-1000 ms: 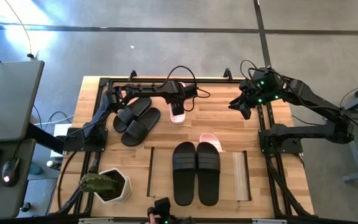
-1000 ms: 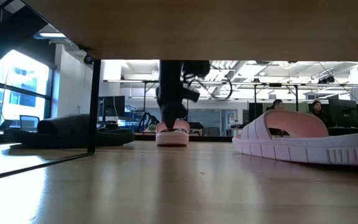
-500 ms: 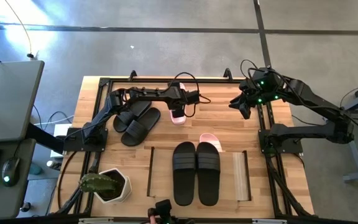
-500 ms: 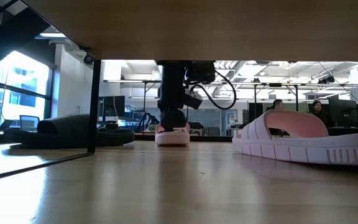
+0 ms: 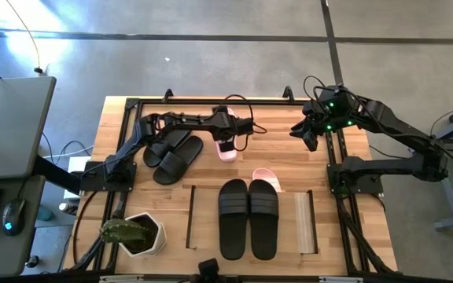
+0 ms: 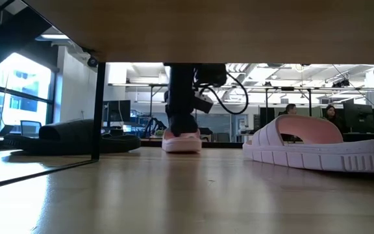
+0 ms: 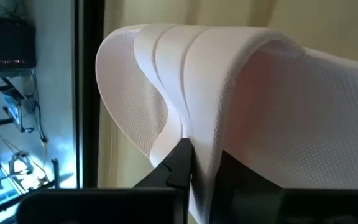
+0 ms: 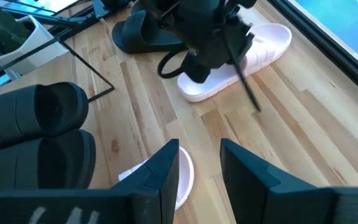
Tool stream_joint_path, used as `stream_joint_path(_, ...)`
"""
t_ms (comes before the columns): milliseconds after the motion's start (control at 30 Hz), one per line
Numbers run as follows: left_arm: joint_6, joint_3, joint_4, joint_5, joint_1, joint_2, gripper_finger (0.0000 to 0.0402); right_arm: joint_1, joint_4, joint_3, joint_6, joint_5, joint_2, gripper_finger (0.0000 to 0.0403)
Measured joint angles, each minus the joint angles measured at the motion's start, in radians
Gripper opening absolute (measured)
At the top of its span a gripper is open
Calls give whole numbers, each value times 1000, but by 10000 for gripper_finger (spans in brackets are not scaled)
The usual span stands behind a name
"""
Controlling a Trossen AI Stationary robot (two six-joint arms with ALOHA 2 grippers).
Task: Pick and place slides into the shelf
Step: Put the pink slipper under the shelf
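The table (image 5: 211,169) of pale wooden boards carries everything. The shelf (image 5: 305,224), a low light-wood rack, stands at its near edge, well toward the camera side from the left gripper (image 5: 225,138). On its top panel lies one pair of black slides (image 5: 248,218), side by side.

The left arm (image 5: 181,120) reaches across the far half of the table, and its gripper sits on a pink-and-white slide (image 5: 226,148). In the left wrist view the two dark fingers (image 7: 180,163) are pinched narrow on the slide's wide white strap (image 7: 185,106), the fabric folding between them, so the jaws are closed on that sandal. The low view shows the sole flat on the boards under the gripper.

Just beside this gripper, on its left-arm side, lies a second pair of black slides (image 5: 171,151), angled and partly under the arm. The other pink-and-white slide (image 5: 264,177) lies between the gripper and the shelf, its near end hidden under the shelf top; the low view shows most of it, resting on the table.

The right gripper (image 5: 309,135) hangs above the far right part of the table, well apart from the left one, its fingers (image 8: 166,163) partly spread and holding nothing.

A white hexagonal pot (image 5: 141,234) with a plant stands at the near left corner.

Count: six slides, one shelf, one pot.
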Motion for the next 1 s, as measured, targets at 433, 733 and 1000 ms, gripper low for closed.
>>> stream_joint_path(433, -35, 90, -79, 37, -64, -47, 3, 0, 0, 0, -45, 1, 0, 108)
stream_joint_path(733, -88, 224, -220, 21, -65, -48, 2, -11, -3, 0, 13, -3, 0, 108)
stream_joint_path(1000, -154, 322, -343, -8, -85, -48, 1, -137, -29, 0, 92, -152, 0, 108)
